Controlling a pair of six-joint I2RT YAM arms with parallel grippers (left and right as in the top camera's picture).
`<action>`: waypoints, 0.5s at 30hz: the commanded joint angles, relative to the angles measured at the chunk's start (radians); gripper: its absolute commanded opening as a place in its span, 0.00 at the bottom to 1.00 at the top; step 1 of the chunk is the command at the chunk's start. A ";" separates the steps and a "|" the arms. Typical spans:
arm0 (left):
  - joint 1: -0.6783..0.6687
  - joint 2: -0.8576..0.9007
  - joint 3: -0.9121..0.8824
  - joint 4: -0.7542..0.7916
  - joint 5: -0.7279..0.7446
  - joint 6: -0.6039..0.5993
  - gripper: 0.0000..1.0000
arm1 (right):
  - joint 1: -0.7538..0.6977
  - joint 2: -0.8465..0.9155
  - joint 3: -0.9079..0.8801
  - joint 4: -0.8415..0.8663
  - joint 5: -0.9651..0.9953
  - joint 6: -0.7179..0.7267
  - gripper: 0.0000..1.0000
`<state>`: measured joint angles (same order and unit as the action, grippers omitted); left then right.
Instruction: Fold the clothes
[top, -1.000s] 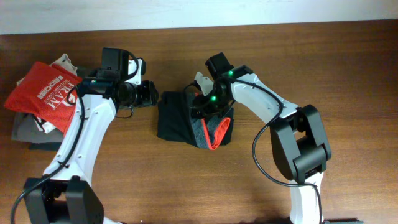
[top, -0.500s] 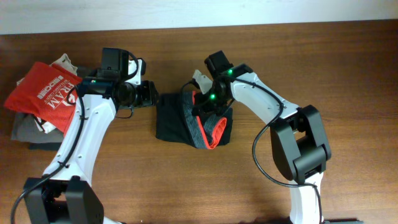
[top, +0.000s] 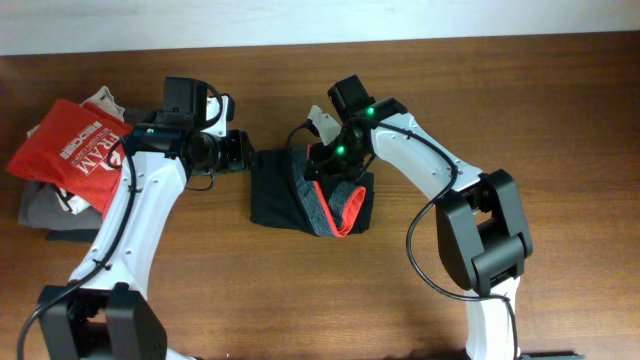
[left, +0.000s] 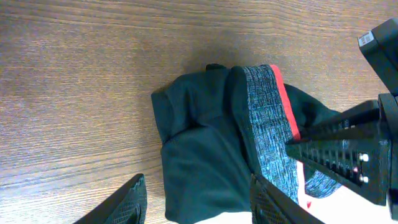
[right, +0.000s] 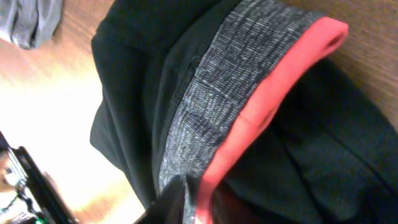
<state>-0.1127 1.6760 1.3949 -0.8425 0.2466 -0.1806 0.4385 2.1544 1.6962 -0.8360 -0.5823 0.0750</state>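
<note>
The clothes (top: 285, 195), black leggings, lie bunched mid-table with the grey waistband (top: 322, 205) and orange-red lining (top: 352, 212) turned up. My right gripper (top: 318, 172) is over their upper middle. In the right wrist view it (right: 193, 208) is shut on the grey waistband (right: 211, 106), right beside the red lining (right: 273, 87). My left gripper (top: 240, 152) hovers at the clothes' upper left corner. In the left wrist view it (left: 199, 208) stands open, with black fabric (left: 199, 162) seen between its two fingers (left: 127, 205) but not pinched.
A red T-shirt with white print (top: 75, 150) lies on grey folded garments (top: 45, 210) at the table's left edge. Bare wooden table (top: 560, 120) stretches to the right and in front. A grey cloth (right: 28, 22) shows in the corner of the right wrist view.
My right gripper has closed on the waistband and risen slightly, pulling the grey and red band with it. The left arm has stayed put.
</note>
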 joint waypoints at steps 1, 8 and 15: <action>0.002 -0.021 0.013 -0.004 0.011 -0.009 0.53 | 0.007 -0.003 0.017 0.001 -0.029 -0.003 0.06; 0.002 -0.021 0.013 -0.014 0.011 -0.008 0.53 | -0.089 -0.004 0.203 -0.364 0.026 -0.006 0.04; 0.002 -0.021 0.003 -0.027 0.011 -0.005 0.53 | -0.159 -0.004 0.376 -0.744 0.312 0.095 0.04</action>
<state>-0.1127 1.6760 1.3949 -0.8680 0.2470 -0.1806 0.2867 2.1548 2.0472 -1.5372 -0.4225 0.1246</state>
